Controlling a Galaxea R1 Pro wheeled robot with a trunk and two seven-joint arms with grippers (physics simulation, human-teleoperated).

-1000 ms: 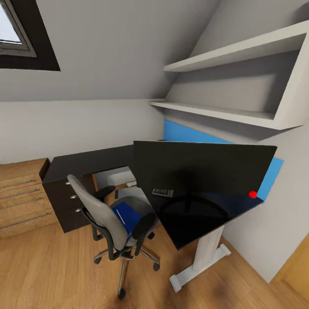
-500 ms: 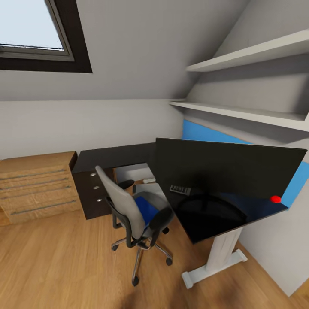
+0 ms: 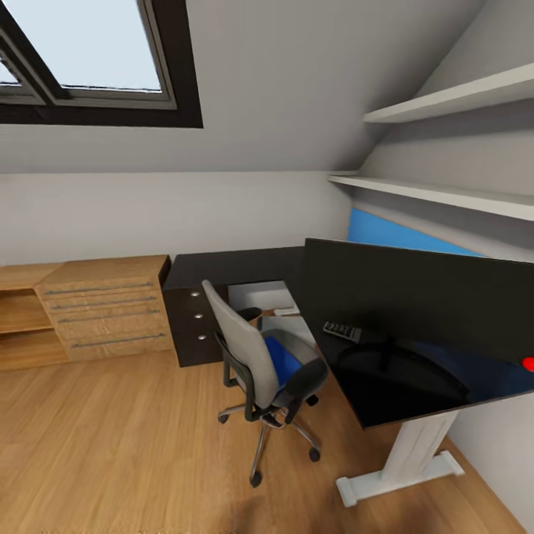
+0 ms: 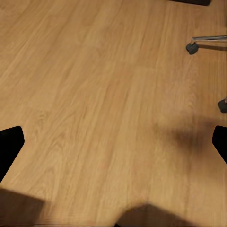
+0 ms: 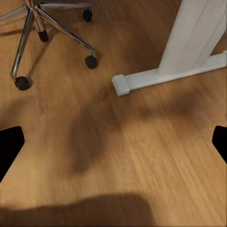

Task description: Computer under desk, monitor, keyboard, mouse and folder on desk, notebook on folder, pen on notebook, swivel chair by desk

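Beside the desk [image 3: 415, 393] edge, swivel chair [image 3: 259, 363]; both hands [image 4: 113, 142] [image 5: 113, 142] spread over bare floor [image 3: 111, 445].

Black desk [image 3: 348, 374] carries monitor [image 3: 423, 308] and keyboard [image 3: 342, 331]; wood floor [image 3: 111, 445] carries swivel chair [image 3: 256, 363], folder [image 3: 284, 358] on seat.

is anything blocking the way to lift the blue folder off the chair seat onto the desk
Partly. The folder lies on the swivel chair seat between its armrests, and the monitor takes up much of the desk top beside it.
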